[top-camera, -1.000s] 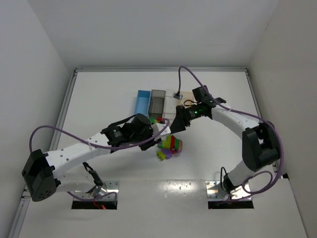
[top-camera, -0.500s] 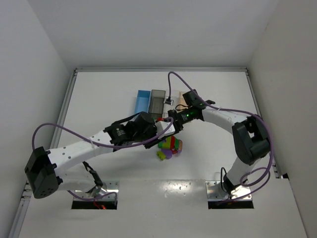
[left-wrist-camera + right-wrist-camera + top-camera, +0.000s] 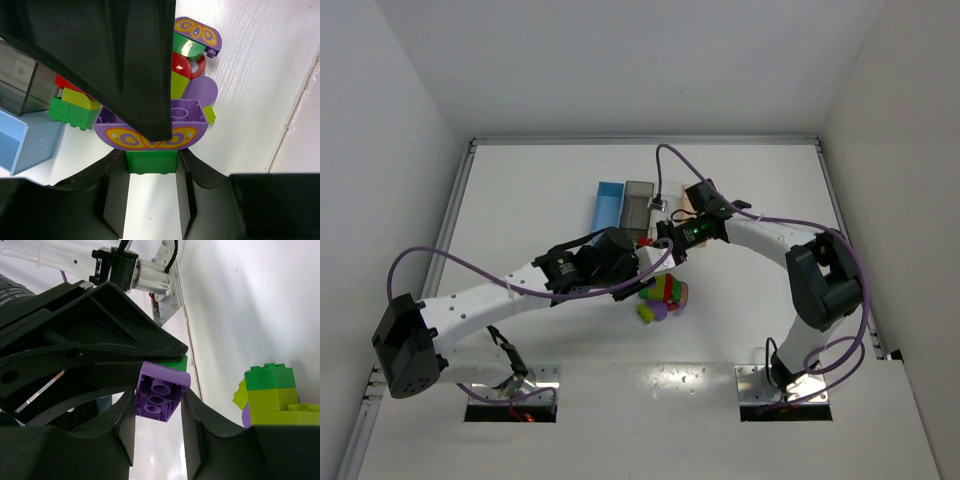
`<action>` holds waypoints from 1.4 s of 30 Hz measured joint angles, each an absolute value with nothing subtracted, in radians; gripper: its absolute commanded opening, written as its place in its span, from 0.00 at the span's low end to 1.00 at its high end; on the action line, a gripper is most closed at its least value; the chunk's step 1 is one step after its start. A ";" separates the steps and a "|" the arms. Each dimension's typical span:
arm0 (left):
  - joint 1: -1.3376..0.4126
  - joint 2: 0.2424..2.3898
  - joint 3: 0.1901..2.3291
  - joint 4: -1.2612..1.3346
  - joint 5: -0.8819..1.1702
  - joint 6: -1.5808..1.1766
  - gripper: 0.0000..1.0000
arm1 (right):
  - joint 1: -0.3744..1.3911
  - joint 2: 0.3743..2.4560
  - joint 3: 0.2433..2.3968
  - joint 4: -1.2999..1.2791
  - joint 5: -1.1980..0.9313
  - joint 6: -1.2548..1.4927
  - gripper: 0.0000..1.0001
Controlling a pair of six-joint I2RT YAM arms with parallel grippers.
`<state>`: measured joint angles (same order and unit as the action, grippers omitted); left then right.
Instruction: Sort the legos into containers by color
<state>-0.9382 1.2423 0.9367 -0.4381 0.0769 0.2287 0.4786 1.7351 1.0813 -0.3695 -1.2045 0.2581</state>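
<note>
— Hands seen from above: where do they meet?
— Over the desk (image 3: 520,200), between the bins and the pile of legos (image 3: 663,295). The left hand (image 3: 647,262) reaches in from the near left and the right hand (image 3: 667,238) from the far right, tip to tip. The blue bin (image 3: 608,205) and the dark grey bin (image 3: 638,203) stand side by side just beyond them. What sits between the tips is too small to tell from here.
— And the left wrist view?
— The left hand's fingers (image 3: 112,190) pinch a green brick (image 3: 151,161), one finger on each side. A purple piece (image 3: 192,131) with a yellow and orange pattern is stuck to that brick. A broad black finger (image 3: 125,60) of the right hand comes down over the piece. Behind it, legos in green, yellow-green and red lie on the desk, some just beside the corner of the blue bin (image 3: 25,145).
— The right wrist view?
— The right hand (image 3: 160,405) is pressed onto the purple piece (image 3: 161,396), with a finger touching each side. The piece's hollow underside, with three round tubes, faces the camera. The green brick (image 3: 178,363) shows as a sliver behind it, under the left hand's black finger. At the right edge sits a stack (image 3: 267,390), a green brick on top of yellow-green ones.
</note>
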 measured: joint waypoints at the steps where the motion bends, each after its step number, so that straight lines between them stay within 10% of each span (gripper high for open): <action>1: -0.939 1.243 0.937 -0.438 0.077 0.228 0.00 | 0.479 1.736 1.081 -0.369 -1.205 0.260 0.13; 4: -0.939 1.243 0.937 -0.438 0.075 0.228 0.00 | 0.477 1.736 1.082 -0.369 -1.205 0.260 0.00; 25: -0.825 1.177 0.799 -0.417 0.025 0.183 0.00 | 0.285 1.645 1.081 -0.398 -1.172 0.185 0.00; 42: -0.404 1.712 1.355 -0.483 0.096 0.028 0.17 | 0.218 1.564 1.079 -0.367 -0.995 0.165 0.00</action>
